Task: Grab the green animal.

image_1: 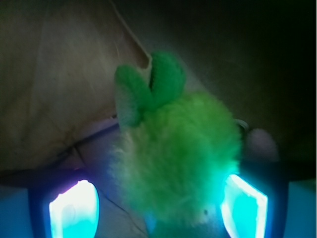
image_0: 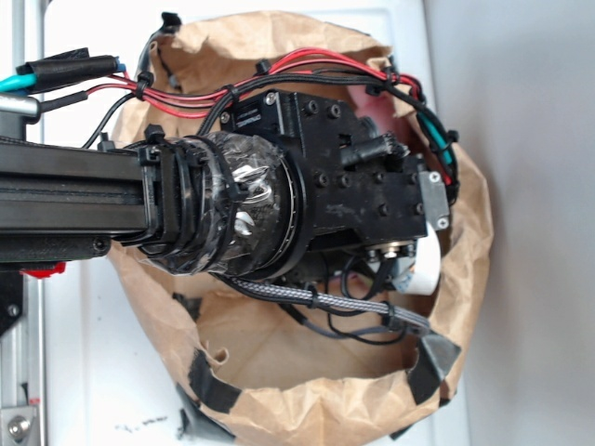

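The green animal (image_1: 181, 148) fills the middle of the wrist view, a fuzzy lime body with two green feet (image_1: 151, 87) pointing away from me. It lies on the brown paper floor of a bag. My gripper (image_1: 159, 206) is open and straddles it. The left finger (image_1: 74, 210) stands apart from the fur with paper showing between them, and the right finger (image_1: 245, 206) is at the fur's edge. In the exterior view the arm's black wrist housing (image_0: 363, 181) reaches down into the bag and hides both the fingers and the toy.
The brown paper bag (image_0: 307, 409) surrounds the arm, its rolled rim held with black tape (image_0: 209, 386). Its wall (image_1: 59, 74) rises close on the left in the wrist view. A pale pinkish lump (image_1: 262, 144) sits just right of the toy. Red and black cables (image_0: 307, 70) cross the bag's far rim.
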Robot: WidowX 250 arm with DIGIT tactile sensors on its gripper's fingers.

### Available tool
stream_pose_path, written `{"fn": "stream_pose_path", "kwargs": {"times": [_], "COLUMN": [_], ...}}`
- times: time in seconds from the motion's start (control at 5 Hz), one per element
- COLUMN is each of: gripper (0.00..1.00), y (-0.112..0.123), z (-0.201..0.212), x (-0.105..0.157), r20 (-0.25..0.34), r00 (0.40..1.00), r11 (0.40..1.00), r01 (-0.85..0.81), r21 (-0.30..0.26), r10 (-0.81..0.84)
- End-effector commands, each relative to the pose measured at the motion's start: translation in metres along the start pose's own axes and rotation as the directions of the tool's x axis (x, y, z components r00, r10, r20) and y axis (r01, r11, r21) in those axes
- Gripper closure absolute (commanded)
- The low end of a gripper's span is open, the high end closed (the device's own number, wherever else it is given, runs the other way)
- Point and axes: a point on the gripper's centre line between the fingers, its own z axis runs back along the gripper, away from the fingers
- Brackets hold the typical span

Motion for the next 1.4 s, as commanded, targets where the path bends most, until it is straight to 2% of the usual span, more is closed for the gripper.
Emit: {"fn": "stream_pose_path", "kwargs": {"times": [0.0, 0.2, 0.4, 0.6, 0.8, 1.0, 1.2], "gripper": [0.00, 0.00, 0.00, 0.00, 1.00, 1.00, 1.00], "y": [-0.002, 0.010, 0.001, -0.002, 0.005, 0.021, 0.031], "z": [0.000, -0.010, -0.011, -0.011, -0.008, 0.008, 0.051], "x": [0.021, 0.028, 0.026, 0.027, 0.027, 0.024, 0.006], "r20": [0.011, 0.025, 0.037, 0.034, 0.049, 0.067, 0.106], "r00": [0.999, 1.000, 0.999, 0.999, 0.999, 0.997, 0.985], "r11": [0.997, 0.997, 0.996, 0.997, 0.995, 0.996, 0.989], "r01": [0.029, 0.006, 0.004, 0.000, -0.001, -0.034, -0.142], "r21": [0.074, 0.076, 0.090, 0.082, 0.096, 0.085, 0.034], "r10": [-0.030, -0.008, -0.007, -0.003, -0.004, 0.029, 0.138]}}
